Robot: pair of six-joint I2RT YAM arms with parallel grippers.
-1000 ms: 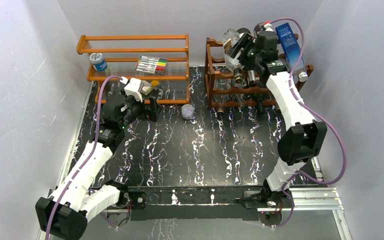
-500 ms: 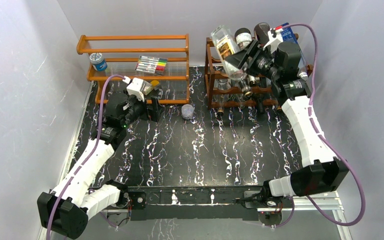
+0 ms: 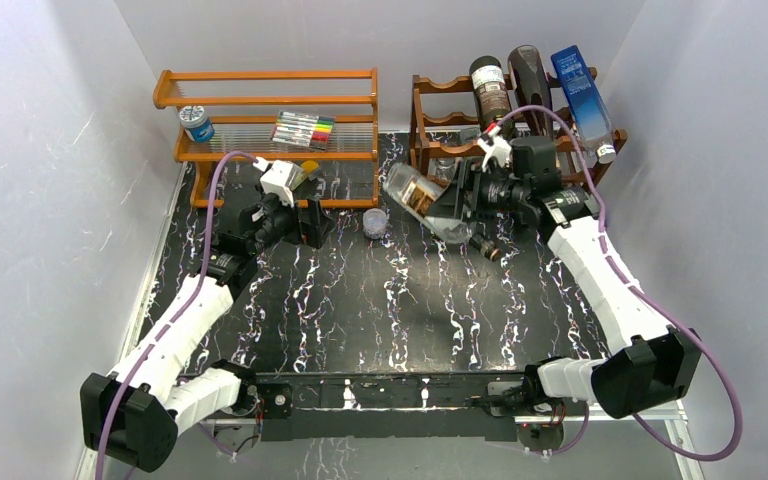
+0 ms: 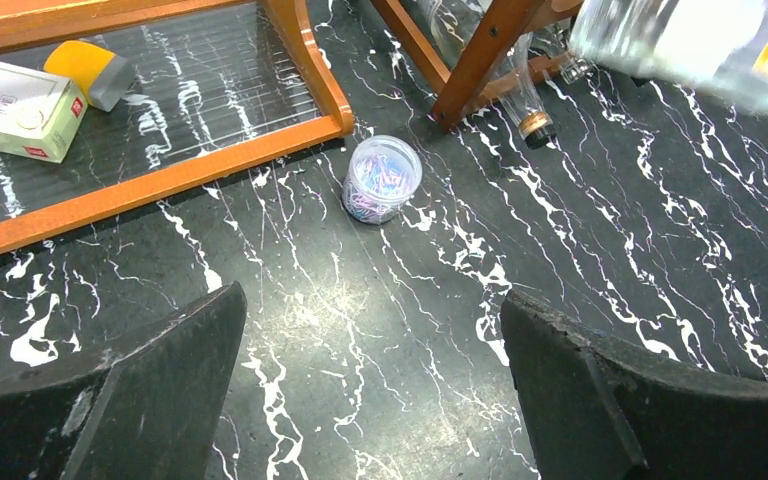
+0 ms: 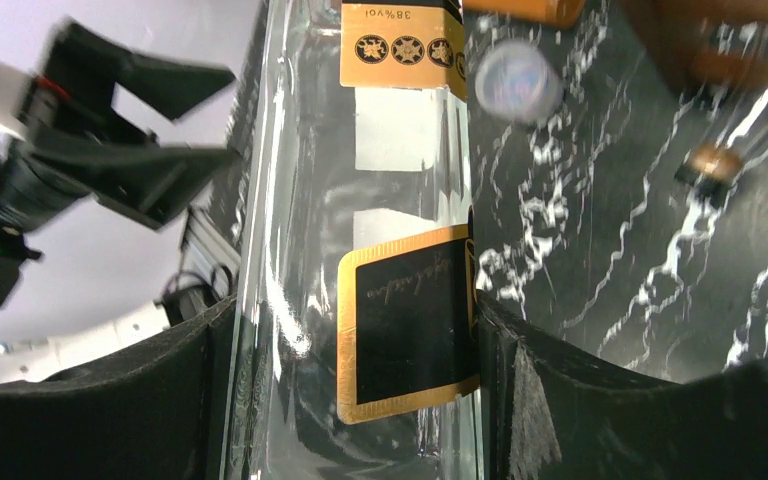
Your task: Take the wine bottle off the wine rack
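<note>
My right gripper (image 3: 457,200) is shut on a clear glass wine bottle (image 3: 412,192) with a black and gold label. The bottle hangs tilted over the table, just in front of the dark reddish-brown wine rack (image 3: 443,118) and clear of its rails. The right wrist view shows the wine bottle (image 5: 360,240) filling the gap of the gripper (image 5: 355,320), both pads pressed to its sides. My left gripper (image 3: 310,222) hovers open over the marbled table, nothing between its fingers (image 4: 160,390). The wine bottle (image 4: 680,40) shows as a blur at the top right of the left wrist view.
Dark bottles (image 3: 487,85) and a blue carton (image 3: 578,90) lie on the rack's upper tiers. A small jar of paper clips (image 3: 375,222) stands between the rack and the orange shelf (image 3: 265,100), which holds markers (image 3: 303,130), a tin (image 3: 197,123) and a white box (image 4: 10,95).
My right arm has swung the bottle down and left, from above the rack's top to high over the table in front of it. The left arm has hardly shifted.
</note>
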